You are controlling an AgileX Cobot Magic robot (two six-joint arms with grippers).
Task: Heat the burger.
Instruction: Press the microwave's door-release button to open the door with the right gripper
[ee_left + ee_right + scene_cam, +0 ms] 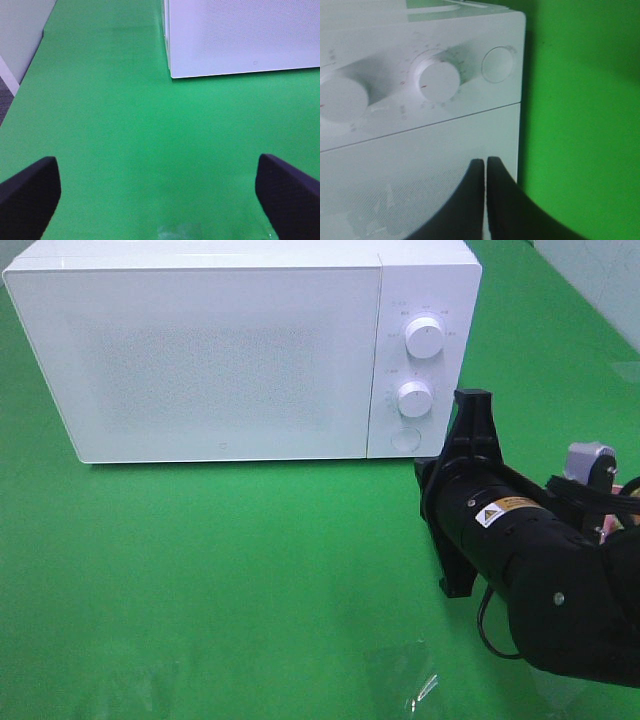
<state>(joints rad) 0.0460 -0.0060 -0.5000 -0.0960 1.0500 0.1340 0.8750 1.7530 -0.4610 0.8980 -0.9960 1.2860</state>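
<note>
Green-covered desk (250, 570) under everything, plain and flat from edge to edge. Along the far edge, reaching from near the far left corner past the middle, large white microwave (220, 350), door shut, speckled window too pale to see through. By the right edge, black right arm (540, 570) low over the green, yellow label on its barrel, pointed toward the far edge and the panel side of the microwave. Right hand (485, 162) at its end, fingers pressed flat together with only a hairline between them, nothing gripped. Tips close before the microwave's front, low by the panel's bottom right corner; touching or not, cannot tell. Left hand (156, 165) spread wide, two dark fingers far apart, nothing between them but bare green. Hanging over the left part of the desk, on the near side of the microwave's left corner and well apart from it. On the panel: upper knob (425, 337), lower knob (414, 398) beneath, round button (405, 437) lowest and smallest. Burger not to be made out in any view; whether behind the shut door, cannot tell.
</note>
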